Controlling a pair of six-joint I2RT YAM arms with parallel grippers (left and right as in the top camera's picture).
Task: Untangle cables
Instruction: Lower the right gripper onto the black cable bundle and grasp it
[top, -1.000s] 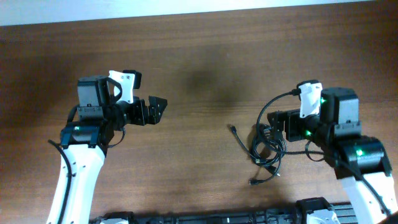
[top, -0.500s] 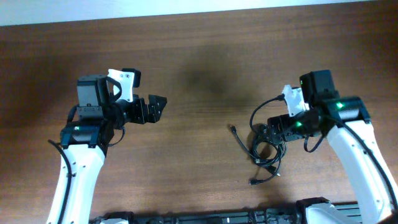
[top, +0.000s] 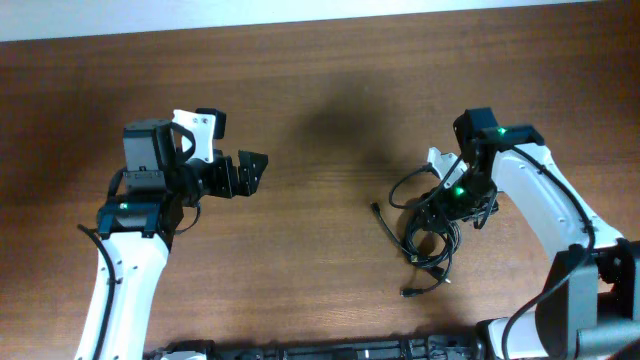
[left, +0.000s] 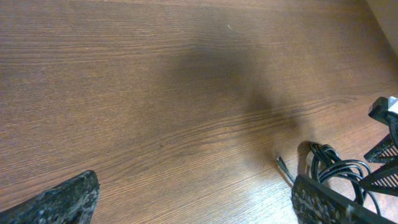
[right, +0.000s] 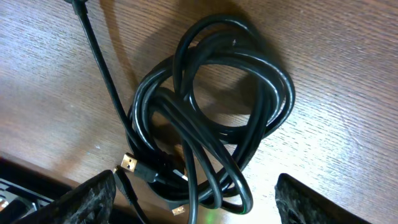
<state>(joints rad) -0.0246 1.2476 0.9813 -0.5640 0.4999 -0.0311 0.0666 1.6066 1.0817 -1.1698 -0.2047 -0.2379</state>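
- Cables (right: 211, 118), thin and black, lie in a loose, tangled coil on the wooden counter (right: 348, 74), directly under the right pincer (right: 214, 198).
- Right pincer is spread wide. Its two dark, rough-surfaced fingers (right: 93, 196) sit at the bottom corners of the right wrist view, one on each side of the coil, pinching nothing. Whether they touch the counter cannot be told.
- Between those fingers, at the coil's near edge, lies a small plug (right: 129, 163) with a gold-coloured metal tip.
- One straight cord end (right: 99, 68) leaves the coil and runs to the upper left of that view.
- From overhead, the coil (top: 425, 240) sits on the right half of the brown counter (top: 320, 80). The right pincer (top: 445, 205) is over the coil's upper part, its white arm reaching in from the right.
- Two loose ends stick out of the coil. One points toward the middle of the counter (top: 378, 212) and one toward the near edge (top: 410, 291).
- Left pincer (top: 256, 172) is well apart from the cables, over bare wood on the left half, and points toward them.
- Left pincer is also spread wide and holds nothing. In the left wrist view its fingers (left: 62, 199) frame bare wood, with the coil (left: 339, 174) in the lower right.
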